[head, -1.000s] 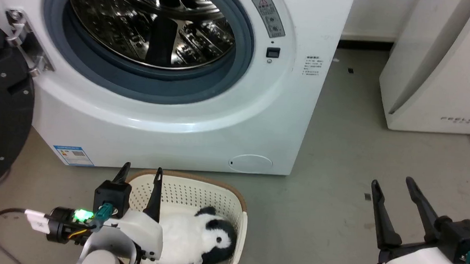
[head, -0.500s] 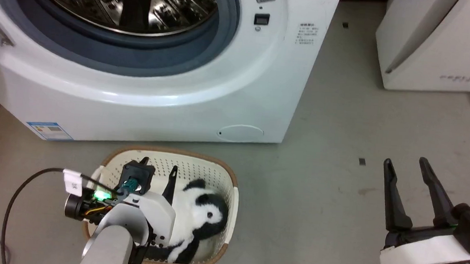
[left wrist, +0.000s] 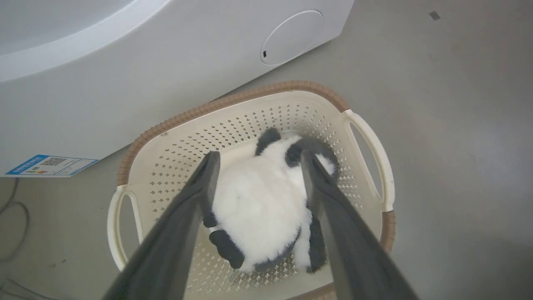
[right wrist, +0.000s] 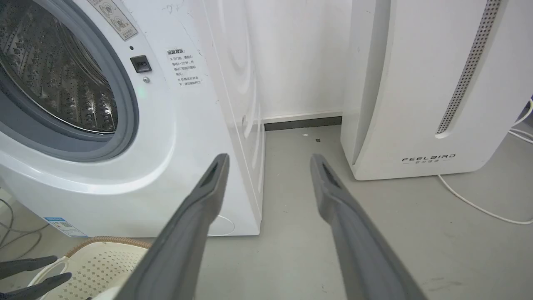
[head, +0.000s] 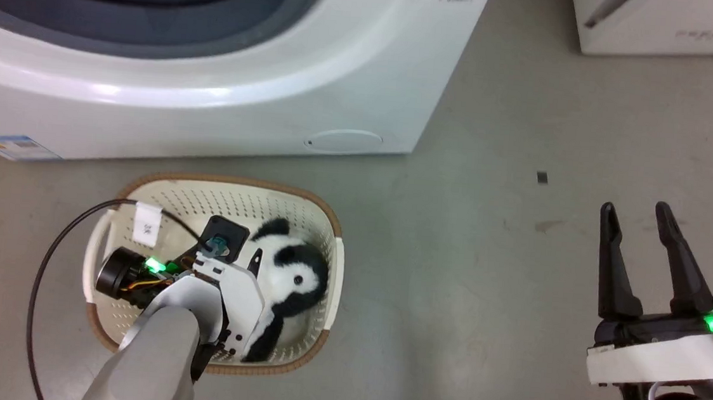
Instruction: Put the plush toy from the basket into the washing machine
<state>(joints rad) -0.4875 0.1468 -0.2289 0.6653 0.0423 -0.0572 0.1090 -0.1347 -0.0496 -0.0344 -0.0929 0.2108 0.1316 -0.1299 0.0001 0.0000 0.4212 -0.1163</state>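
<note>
The black-and-white plush toy (head: 290, 274) lies in the cream basket (head: 203, 204), which stands on the floor in front of the washing machine (head: 211, 106). My left gripper (head: 238, 251) is above the basket and is open. In the left wrist view its fingers (left wrist: 195, 196) are above the plush toy (left wrist: 262, 200), not yet inside the basket (left wrist: 250, 125). My right gripper (head: 634, 209) is open and holds nothing, hovering over bare floor at the right. In the right wrist view the right gripper (right wrist: 270, 158) faces the machine's corner, with the steel drum (right wrist: 54, 75) at the left.
The white FEELBIRD appliance (right wrist: 416, 83) stands to the right of the machine, with a white cable (right wrist: 470, 204) on the floor beside it. A black cable (head: 46, 264) loops from my left wrist over the basket's left rim. Grey floor lies between basket and right gripper.
The head camera has tilted down, so the machine slid up the view. My left gripper has come down toward the basket, its fingers still above the plush toy.
</note>
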